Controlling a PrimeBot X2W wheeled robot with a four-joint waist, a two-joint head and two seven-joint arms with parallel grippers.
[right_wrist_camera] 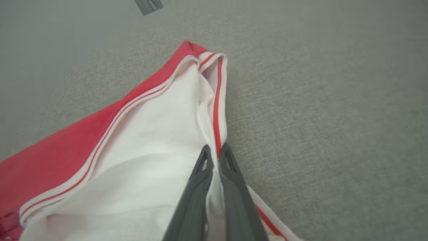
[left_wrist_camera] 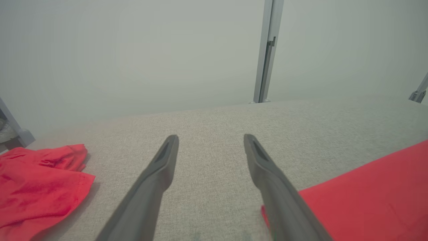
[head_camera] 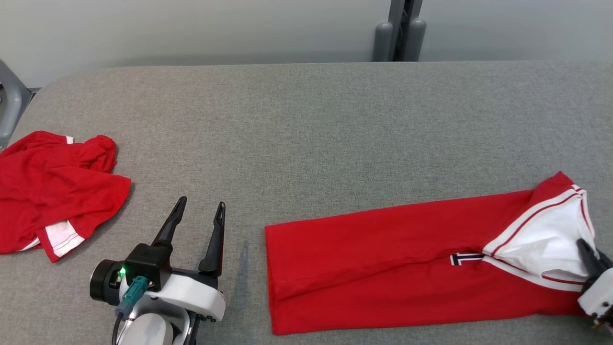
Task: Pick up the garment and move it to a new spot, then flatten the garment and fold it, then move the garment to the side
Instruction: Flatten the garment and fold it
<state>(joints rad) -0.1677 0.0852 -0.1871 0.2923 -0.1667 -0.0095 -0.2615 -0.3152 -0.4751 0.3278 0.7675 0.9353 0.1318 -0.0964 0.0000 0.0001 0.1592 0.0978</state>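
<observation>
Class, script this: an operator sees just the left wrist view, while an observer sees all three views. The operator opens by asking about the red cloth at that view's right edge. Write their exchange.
Operator: What lies at my right edge?
Observer: A folded red garment, lying long and flat on the table. Its far right end is white with striped trim.
Operator: And the right arm?
Observer: The right gripper is at that white end, jaws shut on the striped edge.
Operator: Anything I miss on my left?
Observer: The crumpled red garment there has a white striped band at its near corner.
</observation>
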